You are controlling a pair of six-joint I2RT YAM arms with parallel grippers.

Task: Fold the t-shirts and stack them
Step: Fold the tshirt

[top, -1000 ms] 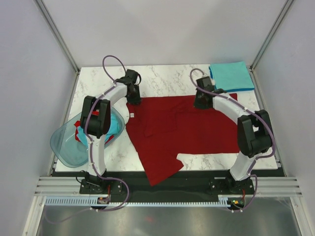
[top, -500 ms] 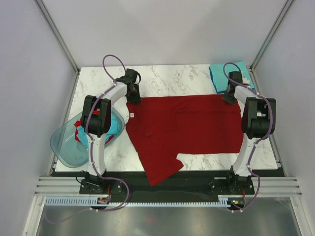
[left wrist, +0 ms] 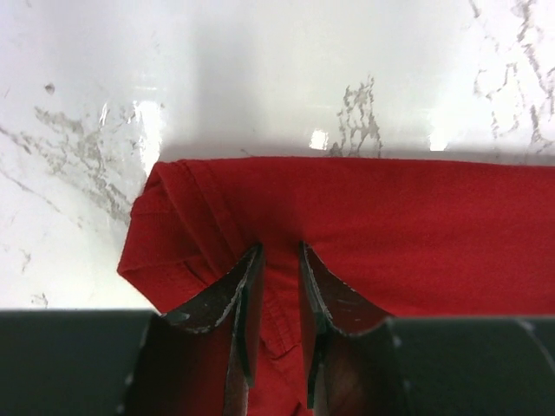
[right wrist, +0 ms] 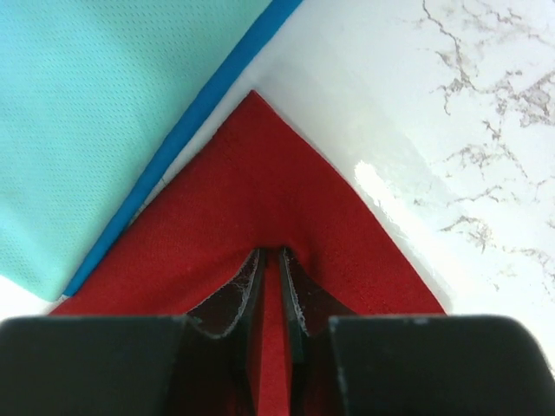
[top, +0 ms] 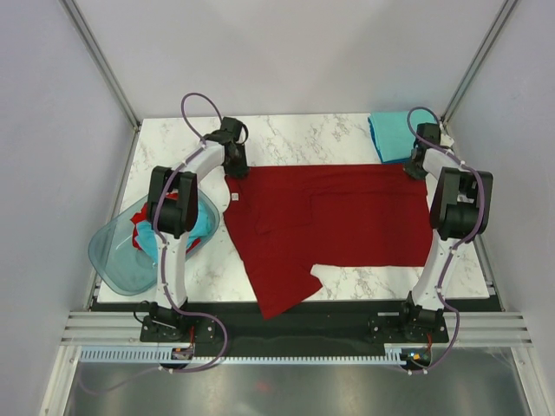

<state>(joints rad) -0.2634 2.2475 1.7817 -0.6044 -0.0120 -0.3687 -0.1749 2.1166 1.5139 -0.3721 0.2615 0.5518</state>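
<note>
At the left edge of the top view, a translucent basin (top: 108, 260) is overhanging the worktop (top: 295, 139), holding bundled tees (top: 146, 236) – red and teal. Right of it, the left gripper (top: 234, 165) is pinching the upper-left corner of the dark red t-shirt (top: 338, 217), jaws narrowed onto a ridge of cloth. The shirt is lying spread across the middle of the worktop, one sleeve trailing past the lower edge. At upper right, the right gripper (top: 418, 166) is clamping the shirt's other top corner – just beside the folded teal t-shirt (top: 395, 134) resting in the far corner.
</note>
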